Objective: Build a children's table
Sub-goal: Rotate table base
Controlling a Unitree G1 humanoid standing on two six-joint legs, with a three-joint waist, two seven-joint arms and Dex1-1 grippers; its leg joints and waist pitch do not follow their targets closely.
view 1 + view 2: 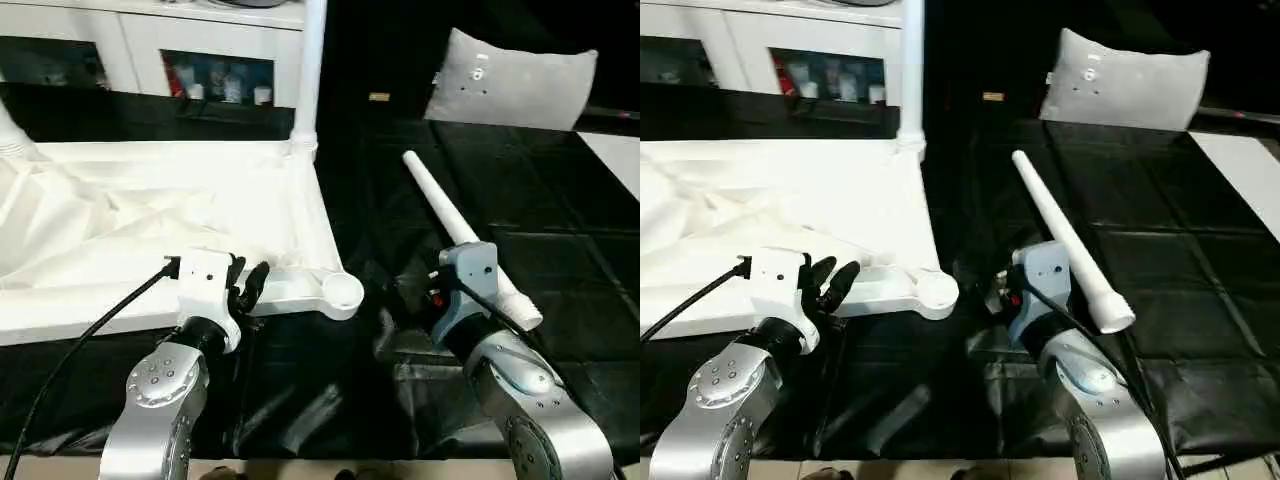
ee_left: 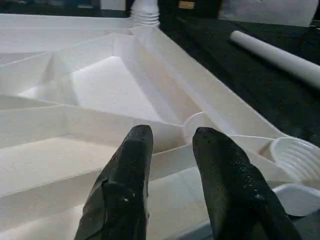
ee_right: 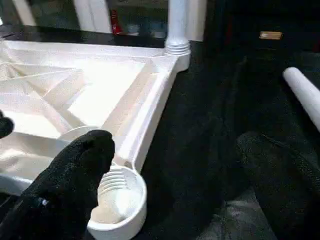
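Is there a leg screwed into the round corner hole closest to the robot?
No, the round white plastic corner socket is empty, and a loose long white tapered leg lies on the black cloth.

Smooth white plastic tabletop, glossy black sheet

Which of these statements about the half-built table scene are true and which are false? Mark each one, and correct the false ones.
1. A leg stands upright in the far corner of the tabletop. True.
2. The near socket already holds a leg. False: it is empty.
3. A loose leg lies on the black sheet. True.
4. The right gripper is closed on the loose leg. False: it is wide open and holds nothing.
5. The left gripper hovers over the tabletop's ribbed underside. True.
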